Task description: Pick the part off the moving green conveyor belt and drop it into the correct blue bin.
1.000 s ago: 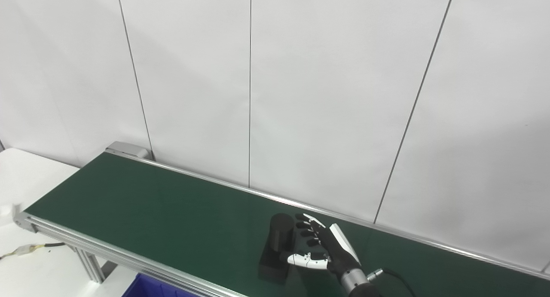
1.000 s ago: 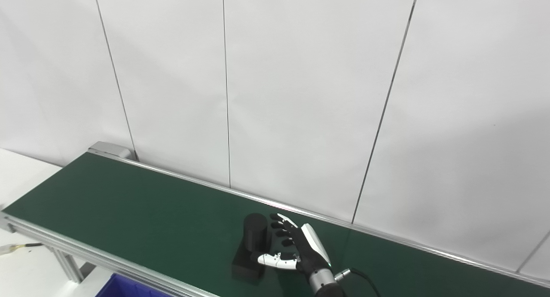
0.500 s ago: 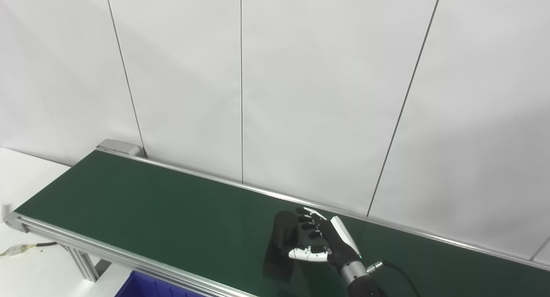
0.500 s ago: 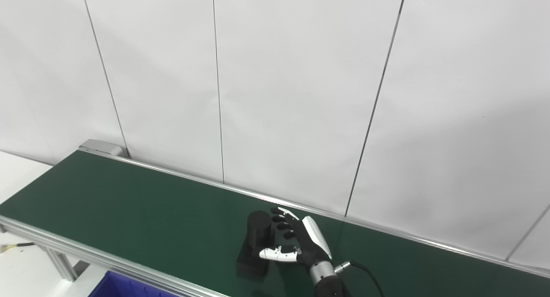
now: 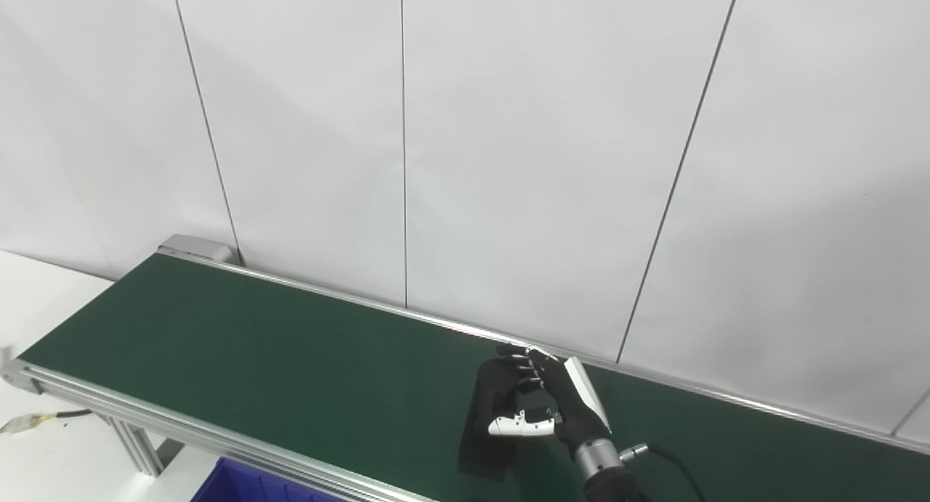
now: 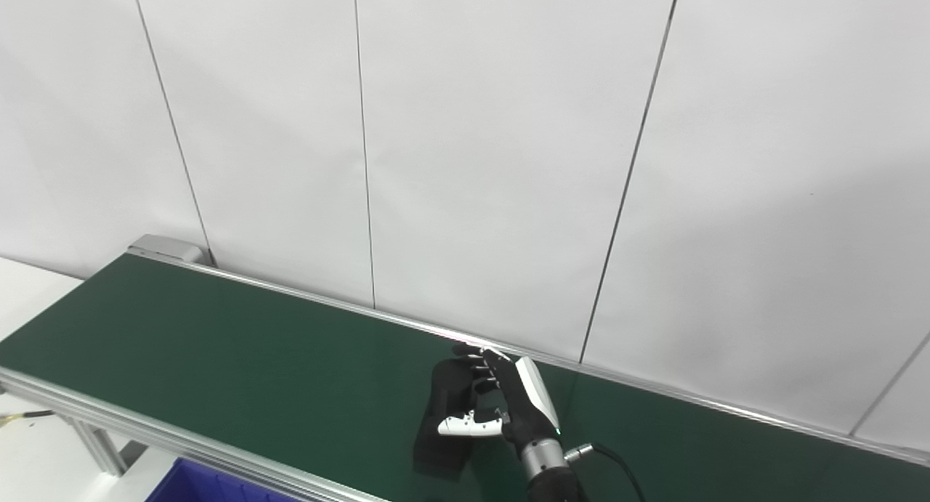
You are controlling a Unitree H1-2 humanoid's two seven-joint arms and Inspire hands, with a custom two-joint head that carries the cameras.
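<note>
On belt (image 5: 276, 357), near right: part (image 5: 492, 400) clasped by right hand (image 5: 556, 407). Grasp step judged underway; lift needed next, then carry to bin (image 5: 240, 485). Left hand unseen.

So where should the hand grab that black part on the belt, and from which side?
Grip the upright round post of the black part, not its flat block base. Come from the right side, as the right hand does, its fingers curling behind the post and its thumb in front.
</note>
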